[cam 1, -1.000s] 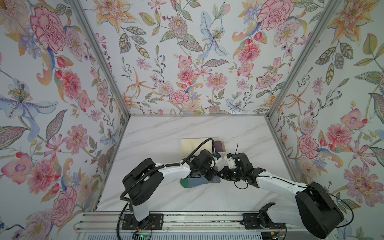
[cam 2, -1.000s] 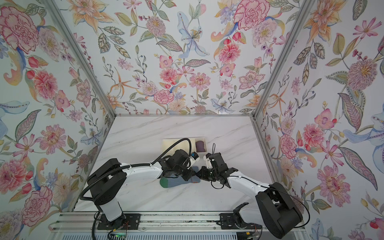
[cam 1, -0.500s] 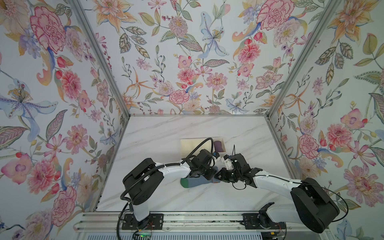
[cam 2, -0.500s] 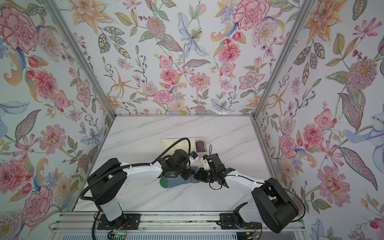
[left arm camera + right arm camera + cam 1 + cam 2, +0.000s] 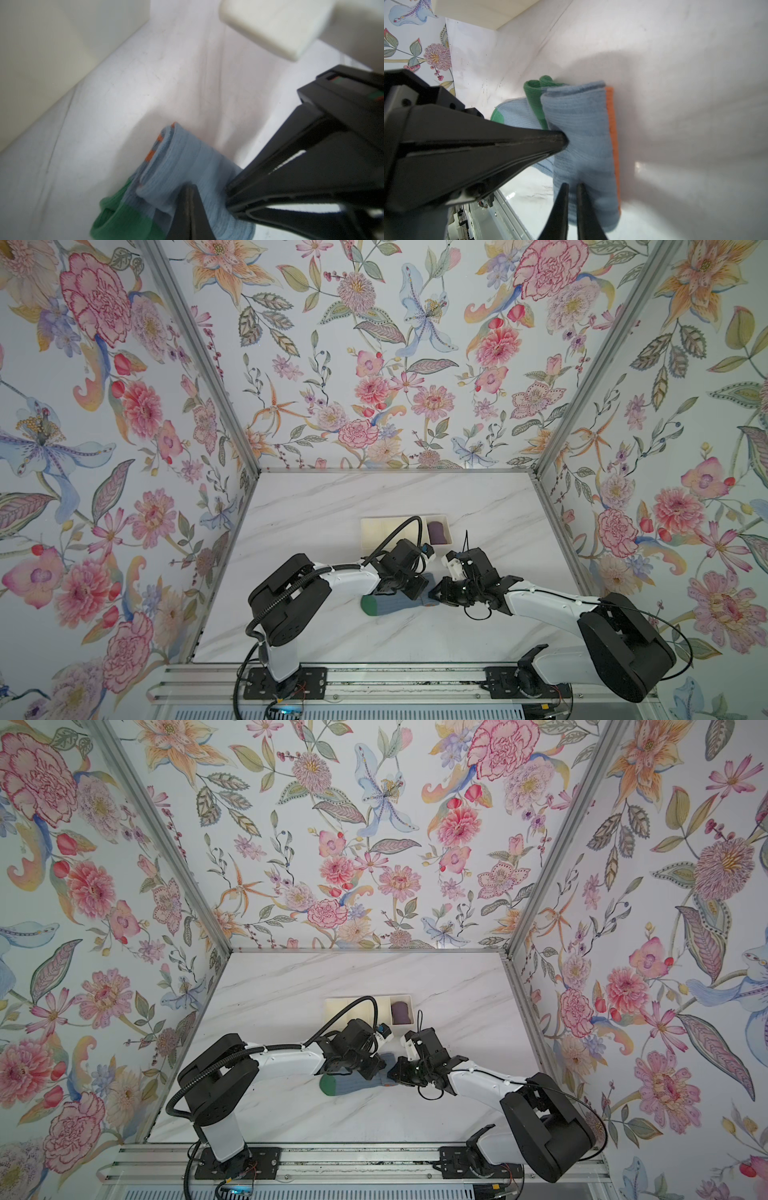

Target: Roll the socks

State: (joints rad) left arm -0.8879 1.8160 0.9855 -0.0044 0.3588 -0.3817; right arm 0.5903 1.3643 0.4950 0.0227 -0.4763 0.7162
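Left hand and right hand meet tip-to-tip, both pinched closed.

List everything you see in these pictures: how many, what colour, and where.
socks: two layered, it seems; blue-grey, green toe, orange cuff; partly folded on the table, between the grippers
tray: one; cream; behind the grippers
purple bundle: one; dark purple; tray's right compartment
table: one; white marble
walls: three; floral; around the table
left gripper: one; black; jaws shut, tip against the socks
right gripper: one; black; jaws pinched on the socks' folded end
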